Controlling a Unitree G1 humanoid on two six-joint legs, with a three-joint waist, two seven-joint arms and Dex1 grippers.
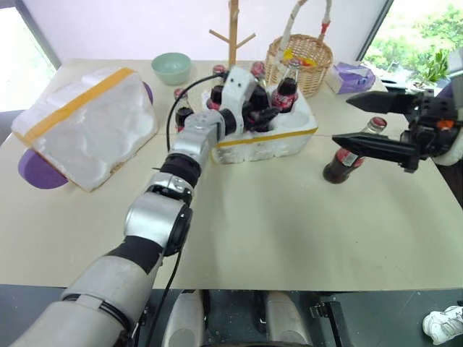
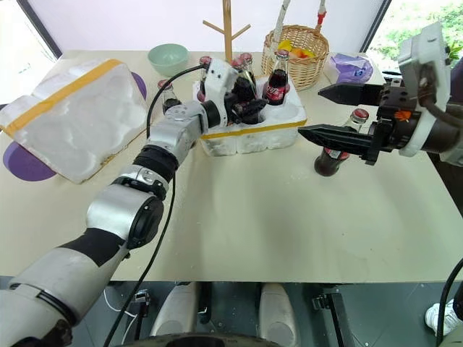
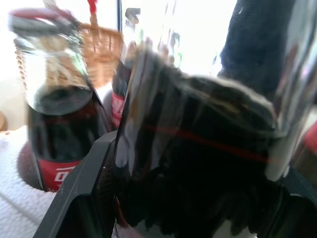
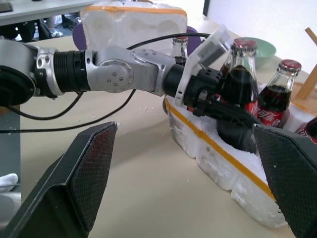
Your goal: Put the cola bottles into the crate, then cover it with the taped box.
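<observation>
straddling a cola bottle (image 4: 241,79) in the crate (image 1: 278,137), left jaws sit parted; right jaws gape empty.

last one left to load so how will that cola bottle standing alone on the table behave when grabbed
The lone cola bottle looks tall and narrow, so a sideways nudge probably tips it. Smooth glass is likely slippery and breakable. Full of cola, it probably feels heavy for its size.

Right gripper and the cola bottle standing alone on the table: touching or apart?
Apart. The right eye view shows the right gripper open above the table, the bottle behind its fingers.
</observation>
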